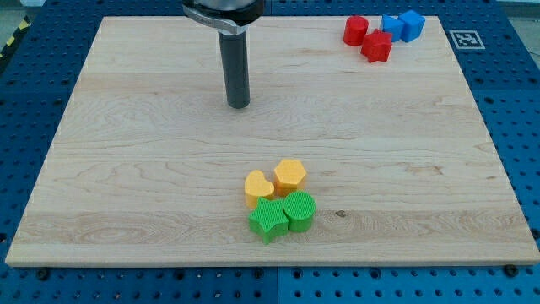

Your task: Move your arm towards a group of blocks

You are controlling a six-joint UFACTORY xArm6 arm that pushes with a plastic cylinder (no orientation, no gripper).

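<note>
My tip (239, 105) rests on the wooden board (126, 169), in its upper middle. A group of blocks lies below it near the view's bottom: a yellow heart (258, 187), a yellow hexagon (289, 176), a green star (268, 219) and a green cylinder (299, 210), all touching. A second group sits at the view's top right: a red cylinder-like block (356, 30), a red star-like block (376, 46), and two blue blocks (391, 25) (411, 24). The tip is apart from both groups.
The board lies on a blue perforated table (515, 101). A black-and-white marker tag (465, 38) sits off the board's top right corner. The arm's dark mount (224, 12) shows at the view's top.
</note>
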